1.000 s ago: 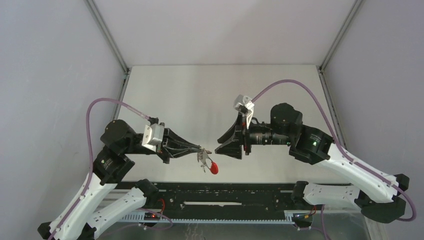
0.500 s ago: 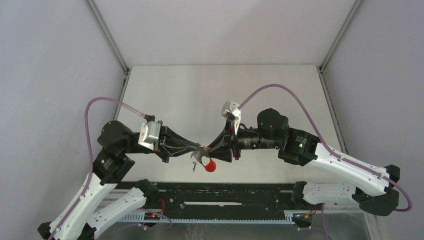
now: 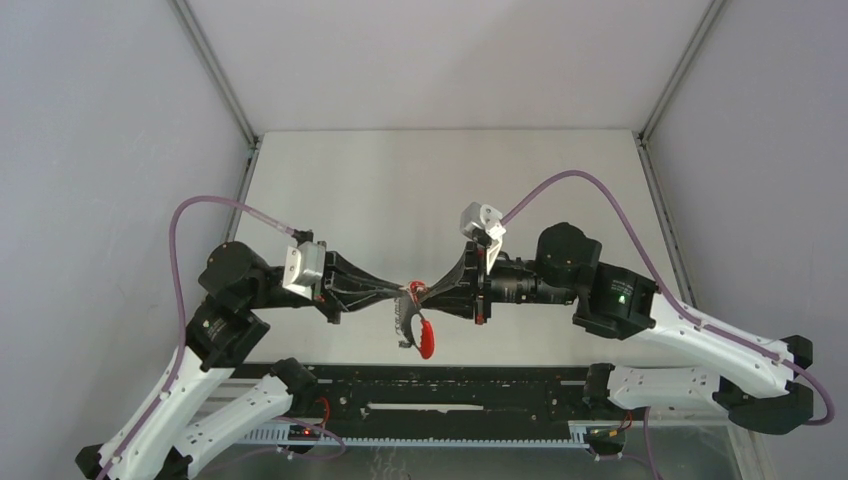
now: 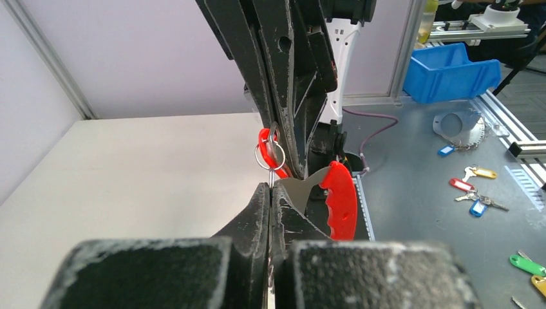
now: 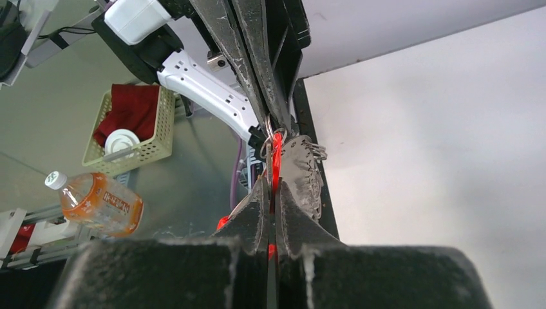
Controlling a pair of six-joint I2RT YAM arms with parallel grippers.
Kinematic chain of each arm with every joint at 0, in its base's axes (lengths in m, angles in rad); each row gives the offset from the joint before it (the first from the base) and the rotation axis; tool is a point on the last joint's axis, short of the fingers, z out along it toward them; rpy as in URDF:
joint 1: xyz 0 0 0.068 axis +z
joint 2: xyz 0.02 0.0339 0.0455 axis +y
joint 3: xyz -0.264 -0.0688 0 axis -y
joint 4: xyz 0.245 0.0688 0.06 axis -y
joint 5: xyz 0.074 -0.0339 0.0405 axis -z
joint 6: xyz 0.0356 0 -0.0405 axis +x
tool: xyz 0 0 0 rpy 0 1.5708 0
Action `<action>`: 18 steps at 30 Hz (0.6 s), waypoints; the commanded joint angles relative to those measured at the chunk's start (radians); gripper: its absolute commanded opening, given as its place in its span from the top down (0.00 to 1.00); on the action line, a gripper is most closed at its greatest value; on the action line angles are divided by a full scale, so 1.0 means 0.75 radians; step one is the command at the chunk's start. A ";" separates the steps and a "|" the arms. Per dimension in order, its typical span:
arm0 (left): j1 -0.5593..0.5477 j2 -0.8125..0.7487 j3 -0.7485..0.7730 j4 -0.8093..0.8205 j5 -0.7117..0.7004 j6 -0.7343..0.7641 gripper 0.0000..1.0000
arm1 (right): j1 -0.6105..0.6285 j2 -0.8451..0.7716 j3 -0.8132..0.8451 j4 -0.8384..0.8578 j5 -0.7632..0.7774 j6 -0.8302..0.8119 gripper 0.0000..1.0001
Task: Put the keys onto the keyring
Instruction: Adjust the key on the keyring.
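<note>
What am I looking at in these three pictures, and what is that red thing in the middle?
Two robot arms stand bolted at the near edge of a white table. The picture from above shows both, the left arm and the right arm, meeting tip to tip. The other two pictures come from small cameras on their wrists, each looking along its own jaws. Between the tips hangs a flat grey metal piece with a red plastic grip, on a thin metal keyring. Both pairs of jaws are pinched shut: the left seemingly on the keyring, the right on the red plastic.
</note>
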 commanded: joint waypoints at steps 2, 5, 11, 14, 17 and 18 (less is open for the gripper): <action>0.003 -0.003 -0.017 0.021 -0.023 0.019 1.00 | 0.010 0.034 0.022 0.016 -0.045 -0.017 1.00; 0.003 -0.006 -0.019 0.020 -0.040 0.019 1.00 | 0.009 0.048 0.059 -0.080 -0.002 -0.025 0.79; 0.003 -0.019 -0.033 0.016 -0.177 0.049 1.00 | -0.065 -0.030 0.104 -0.252 0.216 -0.019 0.38; 0.003 -0.020 -0.039 0.022 -0.269 0.058 1.00 | -0.082 -0.081 0.090 -0.266 0.323 0.003 0.35; 0.002 -0.025 -0.049 0.055 -0.368 0.052 1.00 | -0.059 -0.110 0.042 -0.203 0.398 0.059 0.25; 0.004 -0.027 -0.056 0.065 -0.396 0.051 1.00 | -0.034 -0.112 0.027 -0.177 0.433 0.071 0.13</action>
